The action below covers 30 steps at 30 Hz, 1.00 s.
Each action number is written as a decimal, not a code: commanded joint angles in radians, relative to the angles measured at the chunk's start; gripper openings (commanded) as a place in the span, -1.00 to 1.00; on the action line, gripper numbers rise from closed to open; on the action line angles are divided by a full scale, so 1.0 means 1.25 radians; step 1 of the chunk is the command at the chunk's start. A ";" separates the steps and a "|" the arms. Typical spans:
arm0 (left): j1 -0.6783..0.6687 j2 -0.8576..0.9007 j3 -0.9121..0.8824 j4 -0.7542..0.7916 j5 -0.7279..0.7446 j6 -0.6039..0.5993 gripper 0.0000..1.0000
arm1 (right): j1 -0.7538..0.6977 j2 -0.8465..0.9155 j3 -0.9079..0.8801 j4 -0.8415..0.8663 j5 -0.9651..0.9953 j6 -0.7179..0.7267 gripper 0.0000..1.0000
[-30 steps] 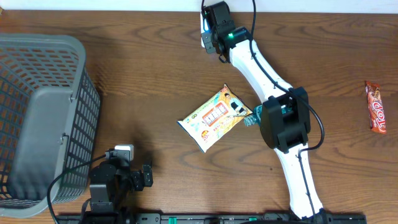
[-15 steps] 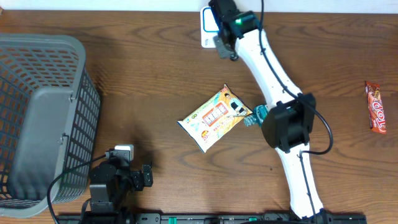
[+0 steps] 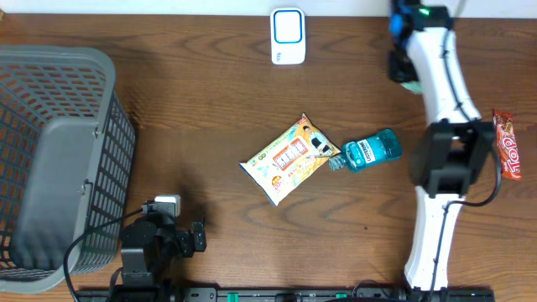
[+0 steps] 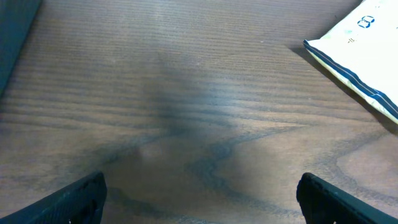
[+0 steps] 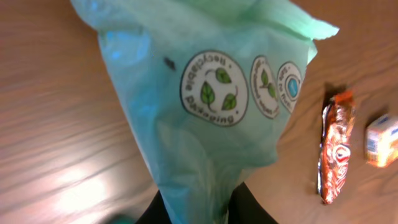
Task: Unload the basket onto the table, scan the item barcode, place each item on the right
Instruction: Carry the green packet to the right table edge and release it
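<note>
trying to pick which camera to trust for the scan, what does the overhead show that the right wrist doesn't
Only overhead: the basket, the scanner, the snack bag and the mouthwash bottle. Only right wrist: the leaf logos printed on the green packet, and a small box beside the candy bar. Both: the green packet, barely visible from above, and the candy bar.

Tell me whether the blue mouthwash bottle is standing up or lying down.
Lying down. The bottle rests on its side on the table, right beside the snack packet.
</note>
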 commanded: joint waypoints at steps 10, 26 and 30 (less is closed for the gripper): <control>0.000 -0.001 -0.004 -0.010 0.001 0.008 0.96 | -0.282 -0.013 -0.236 0.170 0.006 0.010 -0.98; 0.000 -0.001 -0.004 -0.009 0.001 0.008 0.96 | -0.375 -0.153 -0.029 0.076 -0.289 0.042 0.99; 0.000 -0.001 -0.004 -0.010 0.001 0.008 0.96 | -0.334 -0.318 -0.023 0.075 -0.278 0.107 0.99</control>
